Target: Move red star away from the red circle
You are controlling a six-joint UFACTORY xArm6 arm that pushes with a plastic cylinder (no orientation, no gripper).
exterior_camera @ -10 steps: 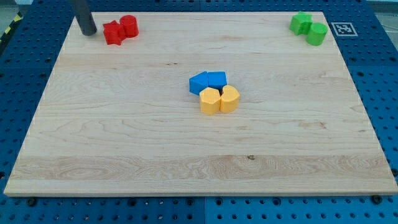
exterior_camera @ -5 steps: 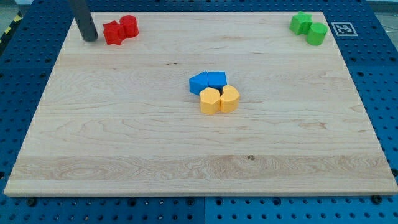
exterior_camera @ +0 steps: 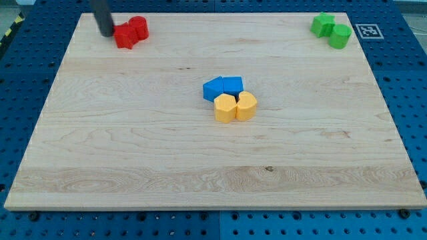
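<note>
The red star (exterior_camera: 124, 36) lies at the top left of the wooden board (exterior_camera: 133, 153), touching the red circle (exterior_camera: 139, 28) on its right. My tip (exterior_camera: 106, 32) stands right at the star's upper left side, touching it or nearly so. The rod rises out of the view's top.
Two blue blocks (exterior_camera: 223, 87) and two yellow blocks (exterior_camera: 235, 107) cluster at the board's middle. Two green blocks (exterior_camera: 331, 29) sit at the top right corner. A marker tag (exterior_camera: 368, 31) lies beside the board at the top right.
My tip has moved right and slightly up, from a gap left of the red star to right against it. The blocks have barely shifted.
</note>
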